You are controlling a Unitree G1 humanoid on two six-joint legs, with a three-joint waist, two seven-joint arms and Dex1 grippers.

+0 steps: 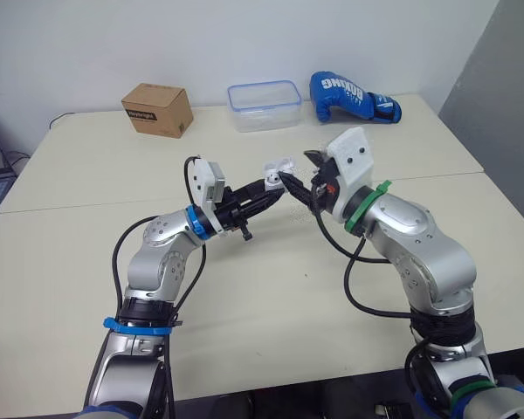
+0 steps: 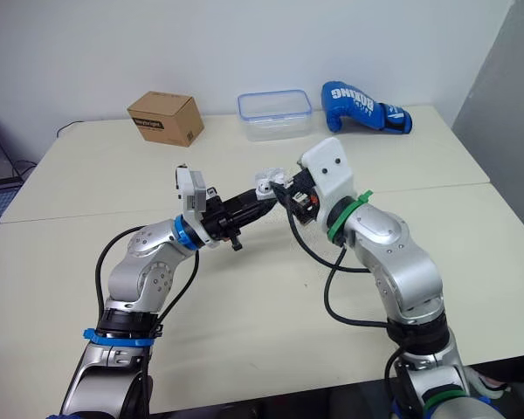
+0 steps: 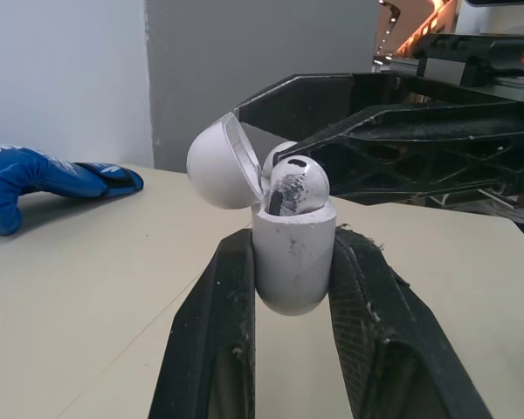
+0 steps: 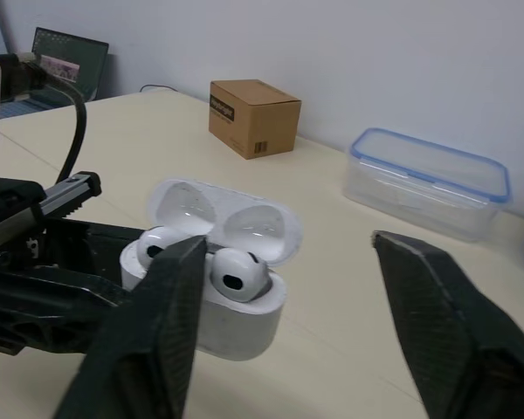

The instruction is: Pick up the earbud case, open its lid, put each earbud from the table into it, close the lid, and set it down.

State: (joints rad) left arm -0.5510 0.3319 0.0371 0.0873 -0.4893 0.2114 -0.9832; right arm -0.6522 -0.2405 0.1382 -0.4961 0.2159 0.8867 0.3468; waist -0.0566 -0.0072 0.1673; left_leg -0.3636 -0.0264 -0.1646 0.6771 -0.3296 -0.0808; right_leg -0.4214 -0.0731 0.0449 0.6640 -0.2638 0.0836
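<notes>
Over the table (image 1: 87, 175), holding the right gripper (image 4: 288, 243) spread wide, tips just beside the left gripper (image 3: 290, 249); clamping the case (image 4: 236, 327) between the left gripper's fingers (image 3: 218, 332), with lid (image 4: 223, 218) open and both earbuds (image 4: 238, 273) sitting inside it.

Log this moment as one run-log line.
left end effector: shut on earbud case | lid: open | earbuds: both in case | right end effector: open, by case | next: close lid
</notes>
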